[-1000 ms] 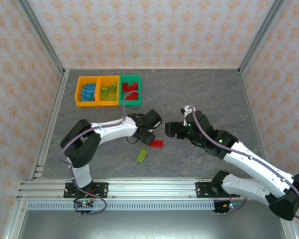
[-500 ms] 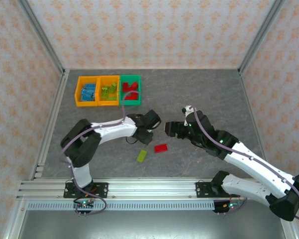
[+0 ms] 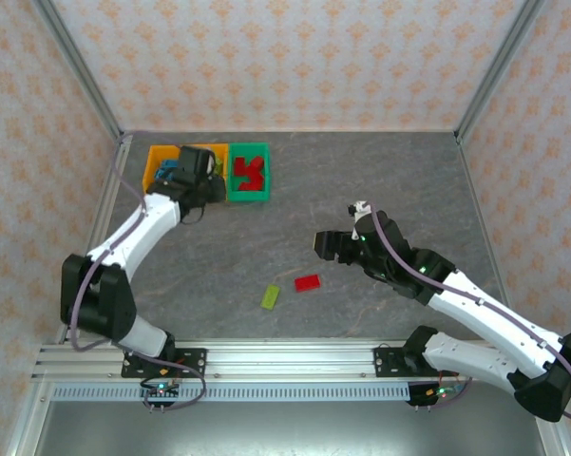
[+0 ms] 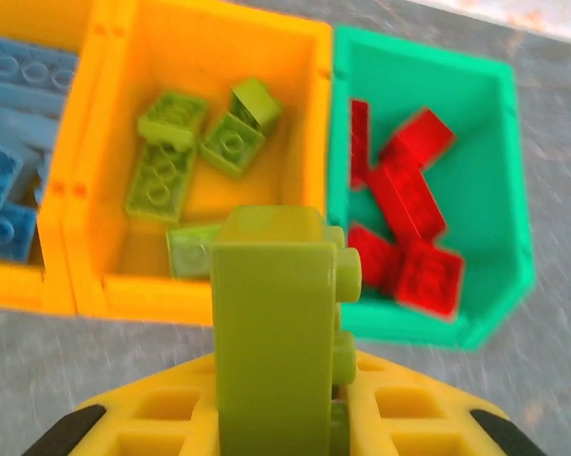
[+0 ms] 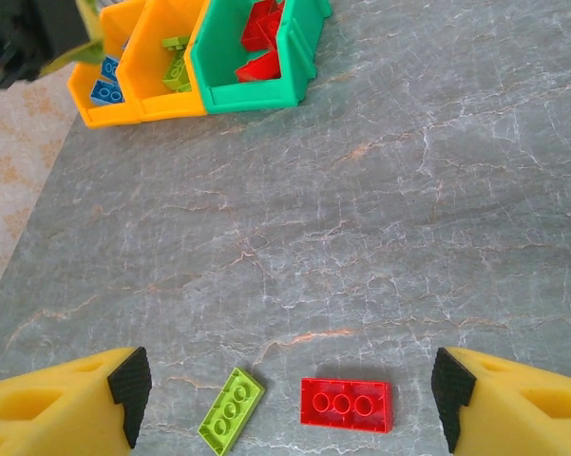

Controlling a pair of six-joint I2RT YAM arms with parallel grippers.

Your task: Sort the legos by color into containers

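Your left end effector (image 3: 196,173) had swung clear across the bench (image 5: 409,190) in the last half second. It left the loose pieces at centre and went up to the bins, clamped on a lime green brick (image 4: 275,313) that stood on end between its fingers. Just below and ahead of it lay the middle orange bin (image 4: 171,296), which already held several lime green bricks (image 4: 166,161), so you were lined up over the right colour. The green bin (image 4: 502,190) with its red bricks (image 4: 409,190) sat to the end effector's right, and the blue-filled orange bin (image 4: 19,290) to its left. The brick was not yet released. I'd call the drop the step in hand, and a touch more reach forward would have carried it safely past the front wall.

Back at centre, the loose red brick (image 5: 345,405) had stayed put since you pulled away. Your right end effector (image 5: 290,385), fingers wide apart and empty, hadn't budged. The red brick lay flat just right of its midline and a loose lime green brick (image 5: 231,410) just left. Those two looked like the last pieces left to sort.
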